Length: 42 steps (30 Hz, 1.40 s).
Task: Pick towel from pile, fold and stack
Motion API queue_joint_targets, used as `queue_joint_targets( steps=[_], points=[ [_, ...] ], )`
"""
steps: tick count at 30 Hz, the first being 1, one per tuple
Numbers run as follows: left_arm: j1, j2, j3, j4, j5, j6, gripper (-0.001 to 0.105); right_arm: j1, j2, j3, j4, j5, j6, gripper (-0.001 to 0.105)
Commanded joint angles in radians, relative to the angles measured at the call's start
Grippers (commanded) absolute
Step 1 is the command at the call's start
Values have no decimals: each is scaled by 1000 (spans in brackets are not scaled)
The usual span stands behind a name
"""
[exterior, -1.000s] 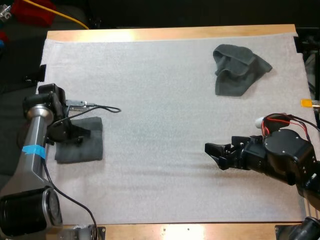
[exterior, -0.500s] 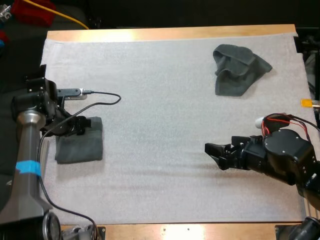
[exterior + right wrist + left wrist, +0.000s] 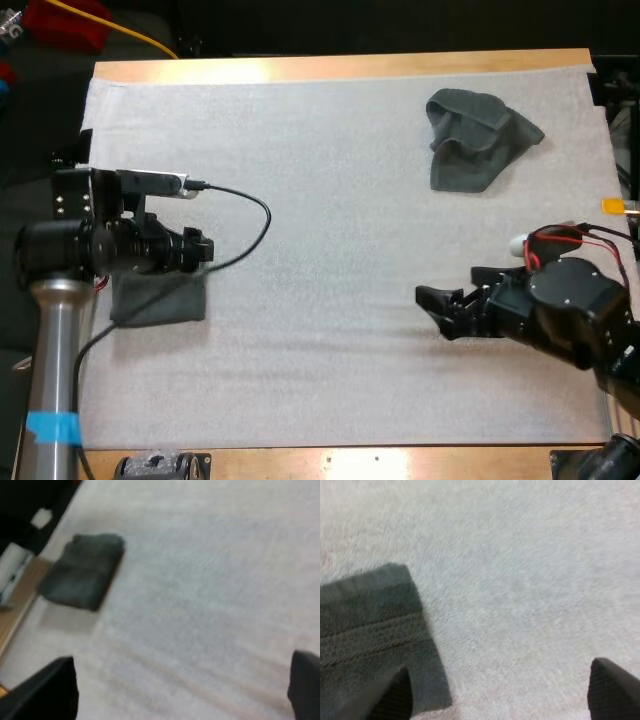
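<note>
A folded dark grey-green towel [image 3: 160, 298] lies flat at the mat's left side, also seen as the folded towel [image 3: 367, 630] and the folded towel [image 3: 82, 570]. A crumpled towel [image 3: 478, 135] sits at the far right of the mat. My left gripper [image 3: 198, 249] hovers well above the folded towel's far right corner, pointing right. In the left wrist view my left gripper [image 3: 502, 700] is open, its fingers [image 3: 395, 695] wide apart, one over the towel's edge and nothing between them. My right gripper [image 3: 432, 300] is held high over bare mat at the right, and in its own wrist view my right gripper [image 3: 175, 695] is open and empty.
The white mat [image 3: 330, 220] covers the wooden table [image 3: 340, 66]. A wide stretch of bare mat lies between the two grippers. A loose black cable [image 3: 245, 215] loops over the mat beside my left arm.
My left gripper has lifted off the folded towel and swung to point right, leaving the towel flat. My right gripper has shifted slightly to the right.
</note>
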Motion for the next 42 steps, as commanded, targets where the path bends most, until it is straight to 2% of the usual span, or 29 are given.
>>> queue_joint_targets(
  steps=[1, 12, 23, 32, 35, 39, 42],
  points=[
    [-5, -18, -5, 3, 7, 3, 69, -25, 4, 1, 19, 12, -25, 82],
    [-5, -149, -5, 58, 7, 3, 69, -383, 3, -2, 139, -78, -240, 82],
    [-5, -269, -5, 116, 7, 3, 69, -659, 1, -2, 199, -90, -349, 82],
    [-5, -400, -5, 123, 7, 3, 69, -813, -111, -2, 215, -68, -349, 82],
    [-5, -488, -5, 121, 7, 18, 69, -819, -210, -2, 253, -9, -367, 82],
    [-6, -562, -5, 96, 6, 18, 69, -819, -308, -2, 285, -5, -419, 82],
    [-37, -696, -5, 69, -13, 18, 69, -819, -477, -2, 297, -5, -441, 82]
  ],
)
